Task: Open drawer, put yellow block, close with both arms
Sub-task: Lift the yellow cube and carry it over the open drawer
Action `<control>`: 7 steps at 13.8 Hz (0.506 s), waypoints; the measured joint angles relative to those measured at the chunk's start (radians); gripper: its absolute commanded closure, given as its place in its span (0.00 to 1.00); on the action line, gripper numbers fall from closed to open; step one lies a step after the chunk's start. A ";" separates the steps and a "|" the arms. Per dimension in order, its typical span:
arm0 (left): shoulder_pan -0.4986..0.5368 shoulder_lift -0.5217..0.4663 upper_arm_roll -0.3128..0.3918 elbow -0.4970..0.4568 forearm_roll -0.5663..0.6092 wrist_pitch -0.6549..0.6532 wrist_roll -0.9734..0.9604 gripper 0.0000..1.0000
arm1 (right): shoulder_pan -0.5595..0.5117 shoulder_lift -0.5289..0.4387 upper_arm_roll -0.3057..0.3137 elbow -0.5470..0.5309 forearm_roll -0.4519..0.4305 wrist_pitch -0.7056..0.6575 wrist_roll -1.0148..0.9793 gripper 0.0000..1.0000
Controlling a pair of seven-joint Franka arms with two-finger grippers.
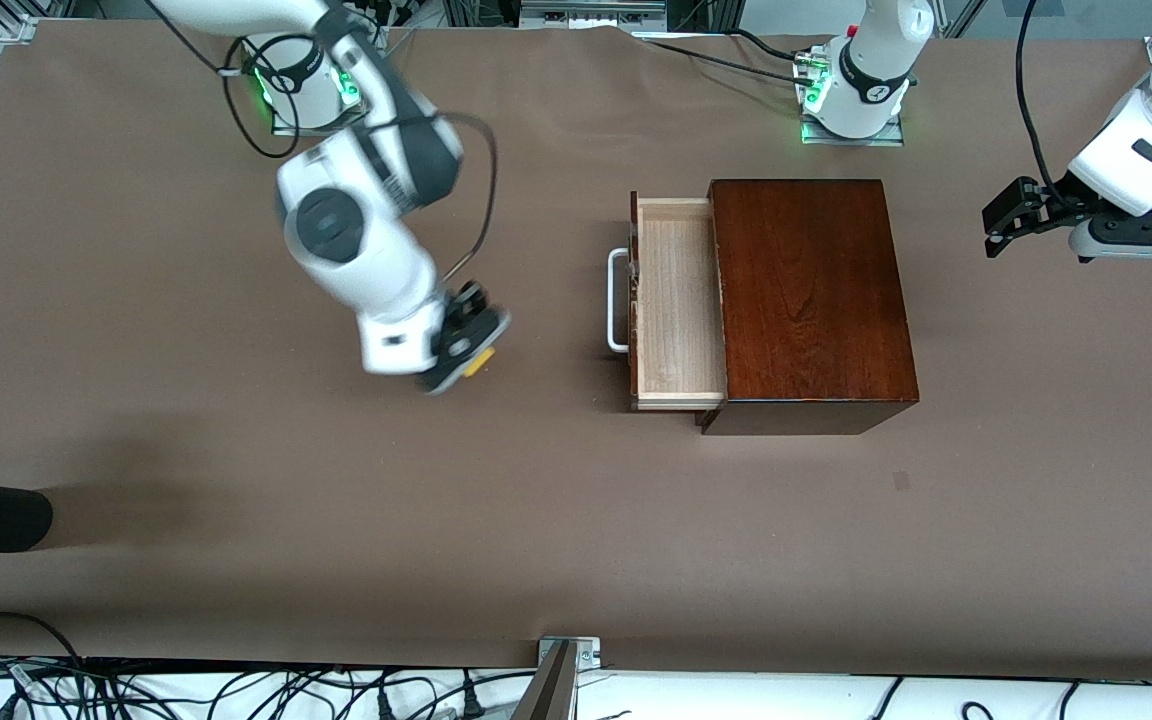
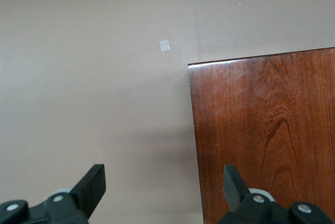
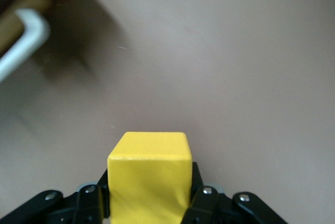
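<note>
Right now your right gripper [image 3: 149, 203] has its fingers [image 3: 201, 199] pinched on the yellow block [image 3: 148, 174], one pad on each side face, block sticking out past the tips. In the front view it hangs over bare table [image 1: 236, 560], w/ the block [image 1: 479, 364] peeking out under the wrist. What matters for the carry: the drawer [image 1: 676, 310] is pulled open, tray mouth facing up, and it sits toward the left arm's end of the table from your block, handle [image 1: 616, 300] side first. So you'd cross over the handle, then drop into the pale tray. Box [image 1: 811, 300] lies past it. Left gripper [image 2: 163, 190] waits w/ fingers spread wide, empty, over bare table beside the box, so right arm is the nearer one.
</note>
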 measured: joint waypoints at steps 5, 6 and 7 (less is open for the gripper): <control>0.000 0.001 0.000 0.002 0.000 -0.001 0.000 0.00 | 0.261 0.075 0.007 0.247 -0.085 -0.148 -0.080 1.00; 0.000 0.001 0.000 0.002 0.000 -0.001 0.000 0.00 | 0.316 0.110 0.006 0.313 -0.124 -0.166 -0.080 1.00; 0.000 0.001 0.000 0.003 0.000 -0.001 0.000 0.00 | 0.360 0.146 0.006 0.368 -0.150 -0.174 -0.080 1.00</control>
